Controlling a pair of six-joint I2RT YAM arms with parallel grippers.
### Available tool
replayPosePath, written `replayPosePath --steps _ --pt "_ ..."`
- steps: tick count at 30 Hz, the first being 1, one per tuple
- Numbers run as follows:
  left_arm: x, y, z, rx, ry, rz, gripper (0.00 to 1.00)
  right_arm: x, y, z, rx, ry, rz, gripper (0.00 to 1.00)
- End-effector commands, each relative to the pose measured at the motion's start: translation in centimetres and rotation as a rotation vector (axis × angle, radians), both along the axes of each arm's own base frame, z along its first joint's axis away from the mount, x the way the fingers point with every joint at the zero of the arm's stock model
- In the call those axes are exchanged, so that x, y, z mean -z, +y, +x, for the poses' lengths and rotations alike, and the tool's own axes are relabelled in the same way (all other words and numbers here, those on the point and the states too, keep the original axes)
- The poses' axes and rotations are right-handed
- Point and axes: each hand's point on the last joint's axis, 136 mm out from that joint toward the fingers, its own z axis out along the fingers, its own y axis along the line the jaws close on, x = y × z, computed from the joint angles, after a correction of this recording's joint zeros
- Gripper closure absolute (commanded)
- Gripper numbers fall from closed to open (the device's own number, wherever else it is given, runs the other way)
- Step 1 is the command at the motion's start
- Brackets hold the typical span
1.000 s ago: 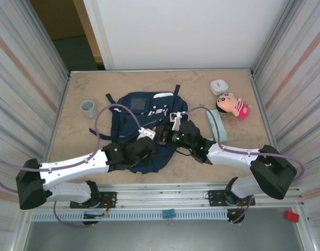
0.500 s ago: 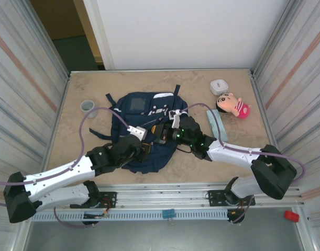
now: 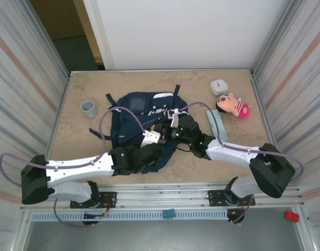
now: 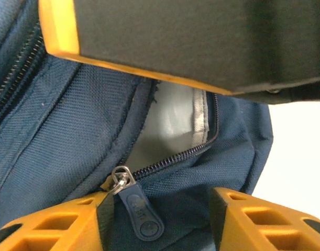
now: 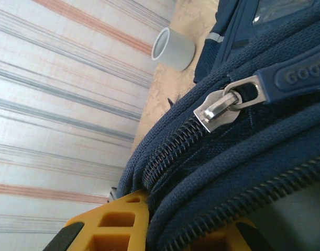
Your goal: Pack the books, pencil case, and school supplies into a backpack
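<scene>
Backpack (image 3: pixel 132 108) zip partly open, pale lining inside; right fingers (image 5: pixel 113 220) clench its edge, left fingers (image 4: pixel 264 226) spread apart.

left gripper (image 4: pixel 161 209) — jaws parted | right gripper (image 5: pixel 188 225) — pinched shut | both arms stretched inward

grey cup (image 3: pixel 88 108) upright, well left of left claw (image 3: pixel 153 139), on tan marbled table (image 3: pixel 201 78). white rounded case (image 3: pixel 219 86) far-right of right claw (image 3: pixel 164 129); pink-clothed doll (image 3: pixel 233 104) lying just beside it.
</scene>
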Motion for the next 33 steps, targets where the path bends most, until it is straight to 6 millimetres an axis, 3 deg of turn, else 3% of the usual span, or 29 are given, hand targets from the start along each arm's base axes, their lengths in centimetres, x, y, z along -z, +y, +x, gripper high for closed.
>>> replayPosePath --steps 1,8,9,17,23,27,30,33 --pt "-1.3 1.6 2.1 -0.134 -0.072 0.008 0.54 -3.8 1.0 -0.3 -0.045 -0.082 0.069 0.94" --pt "-1.1 1.2 2.0 -0.041 -0.047 -0.104 0.98 -3.4 -0.3 0.0 -0.022 -0.084 0.021 0.95" --pt "-1.0 1.2 1.7 -0.021 -0.037 -0.135 1.00 -3.3 -0.5 0.1 -0.021 -0.082 0.018 0.95" --pt "-0.4 2.0 1.0 0.105 0.057 -0.300 1.00 -3.9 -1.3 0.9 -0.035 -0.074 0.023 0.95" --pt "-0.6 1.9 -0.1 0.227 0.065 -0.318 1.00 -3.9 -2.3 2.4 -0.036 -0.046 0.031 0.95" --pt "-0.3 2.3 0.0 0.220 0.065 -0.316 1.00 -4.3 -1.9 2.2 -0.059 -0.043 0.042 0.94" --pt "-0.5 2.1 0.2 0.229 0.052 -0.335 1.00 -4.2 -1.6 1.8 -0.059 -0.030 0.052 0.77" --pt "-1.3 1.2 0.2 0.272 0.027 -0.364 1.00 -3.5 -0.3 0.6 -0.074 -0.018 0.072 0.53"
